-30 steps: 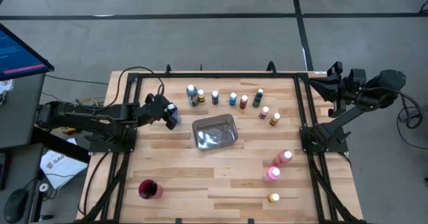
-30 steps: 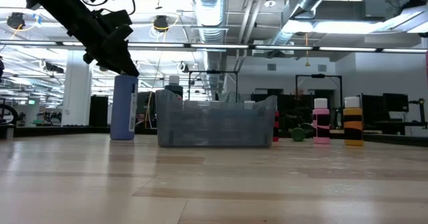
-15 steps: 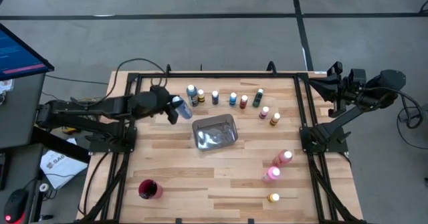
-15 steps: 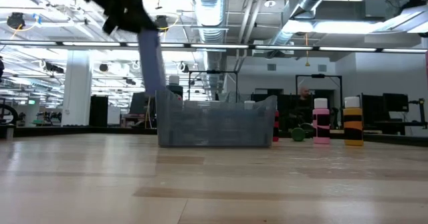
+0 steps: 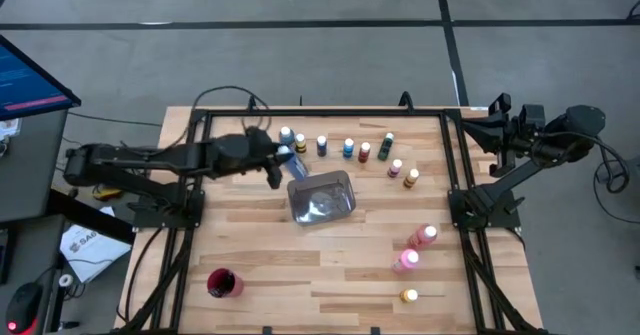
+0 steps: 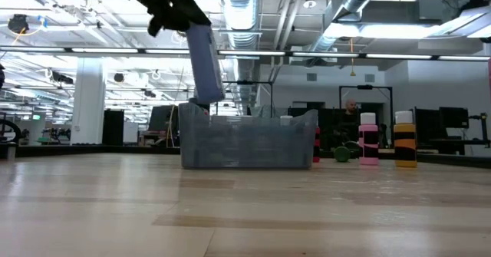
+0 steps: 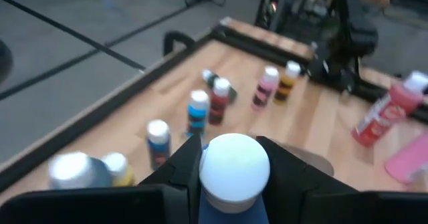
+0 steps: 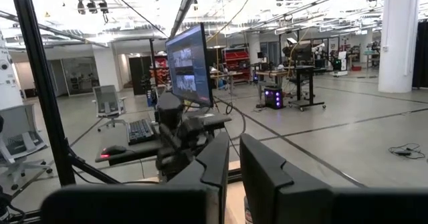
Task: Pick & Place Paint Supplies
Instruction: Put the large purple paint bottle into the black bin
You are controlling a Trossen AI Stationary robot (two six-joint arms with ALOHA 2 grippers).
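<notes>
From my seat, the wooden counter (image 5: 330, 265) fills the frame between the two arms. My left arm reaches across from nine o'clock, and its left end effector (image 5: 283, 162) hangs in the air at the grey tray's (image 5: 322, 197) ten o'clock corner, clamped on a blue bottle (image 6: 204, 63). In the low view that bottle is well clear of the wood, tilted, its lower end just above the tray's near-left rim. The left wrist view shows the bottle's pale cap (image 7: 234, 167) sitting snug between the two dark fingers (image 7: 184, 174).

My right arm waits off the counter's two o'clock corner; the right end effector (image 8: 233, 164) has its fingers close together with a narrow gap, nothing between them.

The tray sits near the counter's centre. At seven o'clock, close to the near edge, stands the red cup (image 5: 222, 283).

Along twelve o'clock runs a row of small bottles (image 5: 348, 148), with two more, a pink one and a yellow one, at one o'clock (image 5: 403, 172). Toward four o'clock are two pink bottles (image 5: 414, 248) standing near one another, and past them at five o'clock a small yellow bottle (image 5: 408, 296) alone by the near edge.
</notes>
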